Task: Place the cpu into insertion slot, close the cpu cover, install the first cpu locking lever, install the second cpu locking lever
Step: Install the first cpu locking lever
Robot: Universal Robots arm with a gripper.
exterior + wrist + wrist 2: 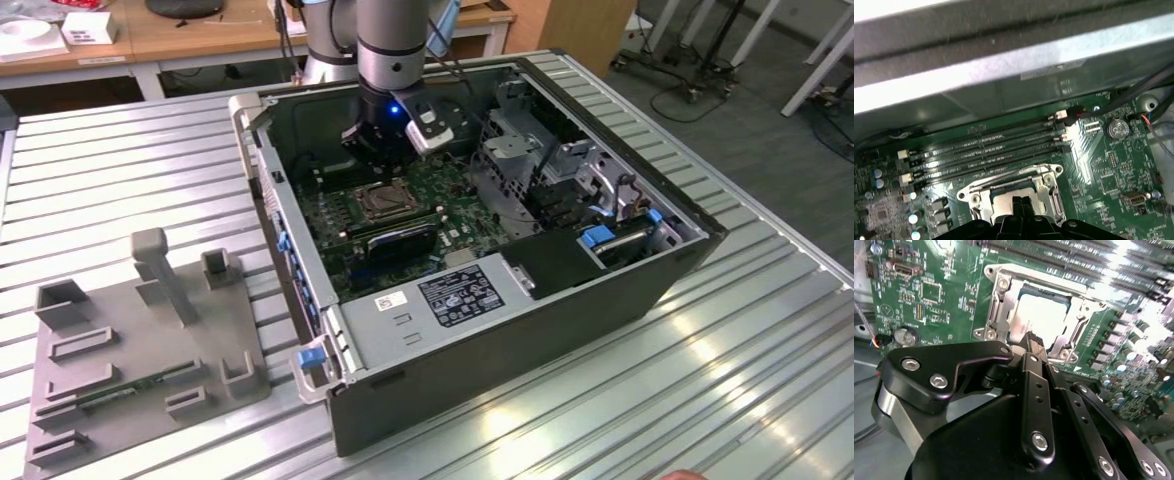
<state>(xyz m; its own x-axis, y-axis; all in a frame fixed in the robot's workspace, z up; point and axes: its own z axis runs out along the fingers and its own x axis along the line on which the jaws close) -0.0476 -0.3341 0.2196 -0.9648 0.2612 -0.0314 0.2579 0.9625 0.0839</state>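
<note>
Gripper up front, my fingers pinched shut on nothing. The cpu lies straight ahead, just past the tips, flat in its socket mid-board. The cover looks down around it. I'm hovering at the socket's near edge.

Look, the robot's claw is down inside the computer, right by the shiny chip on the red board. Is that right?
Not quite. The board is green, not red; the second wrist view shows it. The rest holds: the claw is down inside the computer, right by the shiny chip.
</note>
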